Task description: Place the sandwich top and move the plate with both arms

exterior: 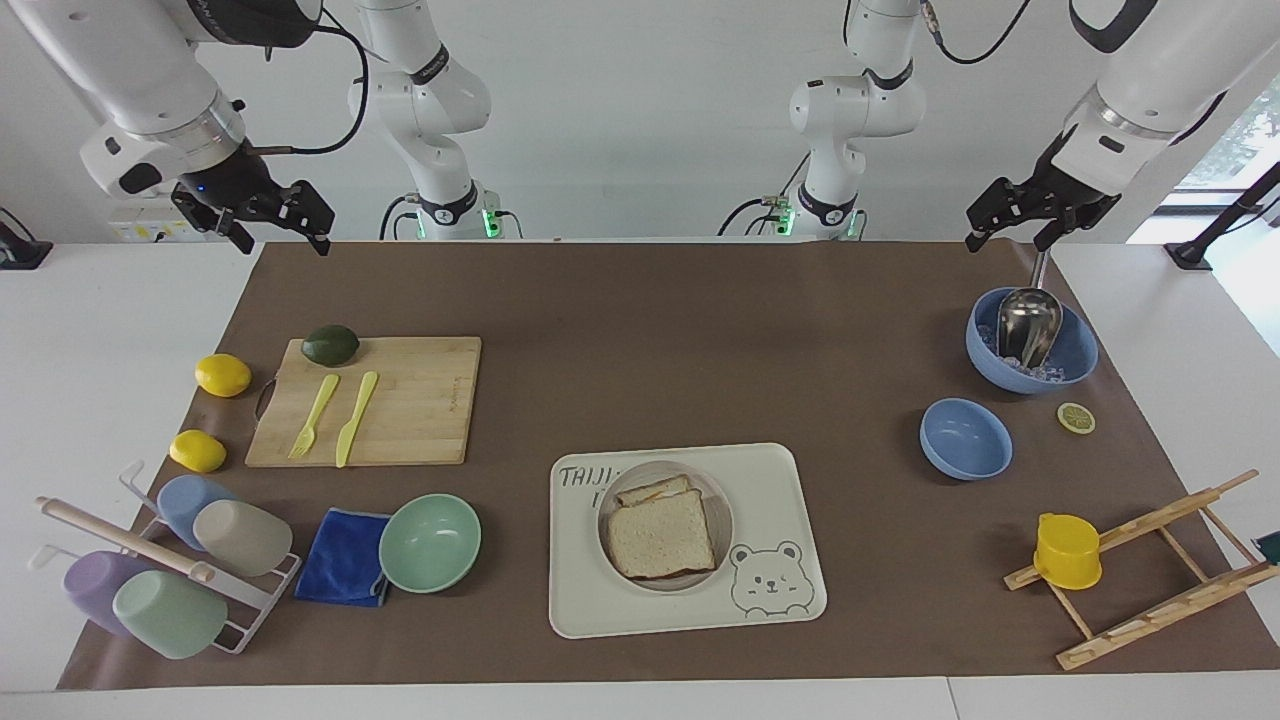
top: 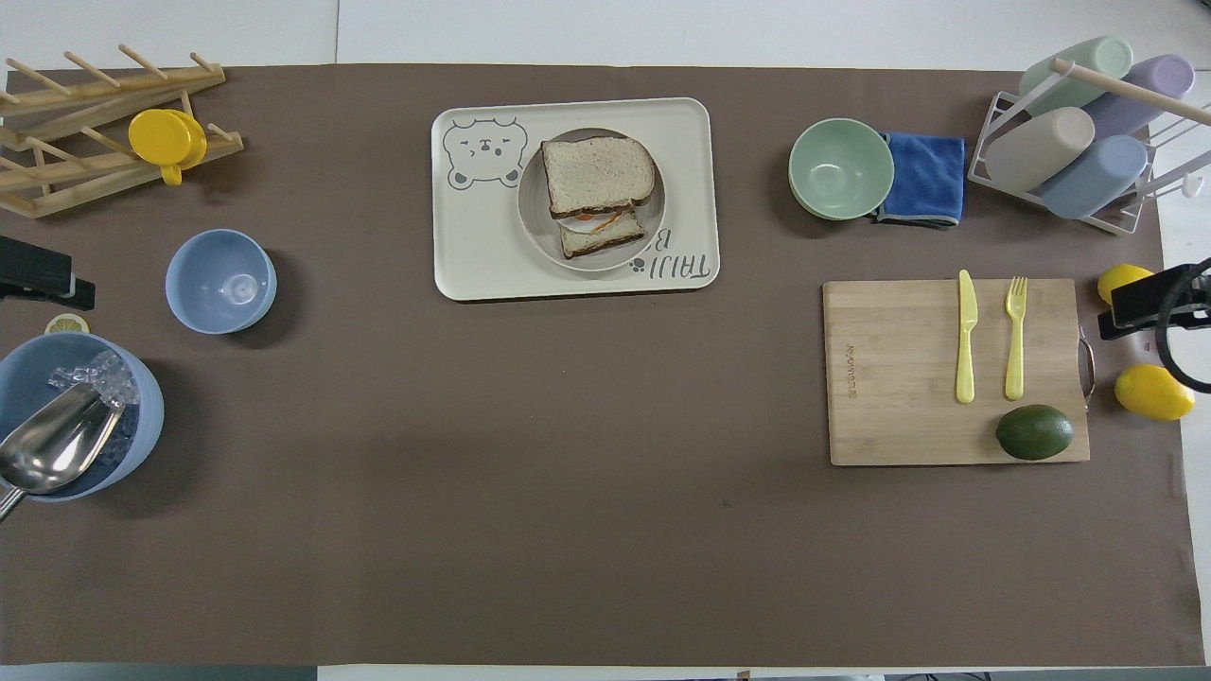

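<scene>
Resting on the small round grey-white plate [exterior: 716, 520], the square slice of pale speckled bread with brown crust [exterior: 661, 538] lies flat and covers most of the plate's centre. A second, smaller toast slice [exterior: 655, 491] with an orange-and-white filling at its edge protrudes from under the top slice on the side nearer to the robots. The plate sits on the rectangular cream tray with a printed bear face [exterior: 785, 610], in the middle of the table's length, at the end farther from the robots.

The mint green bowl [exterior: 430, 542] stands beside the tray toward the right arm's end, touching a folded blue cloth [exterior: 343, 557]. Nearer to the robots than these, a bamboo cutting board [exterior: 420, 400] carries a yellow plastic fork [exterior: 314, 416], a yellow plastic knife [exterior: 356, 418] and a dark green avocado [exterior: 331, 344].

Toward the left arm's end, an empty pale blue bowl [exterior: 965, 438] stands apart from the tray. A larger blue bowl [exterior: 1075, 355] holding ice and a metal scoop [exterior: 1027, 322] stands nearer to the robots.

The left gripper [exterior: 1012, 230] hangs raised over the table edge above the scoop bowl, jaws spread, holding nothing. The right gripper [exterior: 275, 225] waits raised over the mat's corner at its own end, jaws spread, holding nothing.
</scene>
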Tool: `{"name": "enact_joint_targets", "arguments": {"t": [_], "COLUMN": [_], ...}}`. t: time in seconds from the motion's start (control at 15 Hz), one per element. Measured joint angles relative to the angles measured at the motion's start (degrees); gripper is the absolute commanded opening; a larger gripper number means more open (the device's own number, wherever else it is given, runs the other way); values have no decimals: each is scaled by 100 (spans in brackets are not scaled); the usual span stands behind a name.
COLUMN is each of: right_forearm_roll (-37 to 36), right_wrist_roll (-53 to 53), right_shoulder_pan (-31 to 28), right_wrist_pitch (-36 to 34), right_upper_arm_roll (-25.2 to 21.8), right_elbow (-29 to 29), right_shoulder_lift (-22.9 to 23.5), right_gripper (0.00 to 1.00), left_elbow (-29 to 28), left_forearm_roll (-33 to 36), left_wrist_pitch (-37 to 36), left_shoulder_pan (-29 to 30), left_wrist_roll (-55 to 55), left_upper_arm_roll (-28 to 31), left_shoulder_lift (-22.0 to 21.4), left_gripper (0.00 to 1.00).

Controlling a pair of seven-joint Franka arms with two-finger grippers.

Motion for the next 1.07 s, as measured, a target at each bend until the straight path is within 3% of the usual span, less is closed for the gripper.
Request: {"name": "enact_joint_targets", "arguments": {"t": [0.27,0.47,0.73,1.07], "right_forearm_roll": [0,0,0,0], "right_wrist_roll": [0,0,0,0], "right_shoulder_pan": [0,1,7,12], "right_wrist_pitch": [0,0,0,0], "right_upper_arm_roll": [0,0,0,0], "right_elbow": [11,25,30,30], "right_shoulder_lift": [0,0,0,0], "right_gripper": [100,100,100,100], "left_elbow": [-487,-486,-448,-449], "left_forearm_roll": [135,217,278,280], "left_wrist_pitch": [489,690,677,674], "left_shoulder_pan": [-41,-63,-473,-484], "left_wrist_roll": [0,9,19,21], "left_upper_arm_roll": [-105,-63,443,467], "left_shoulder_lift": [-167,-185,-160,-145], "left_gripper": [100,100,100,100]}}
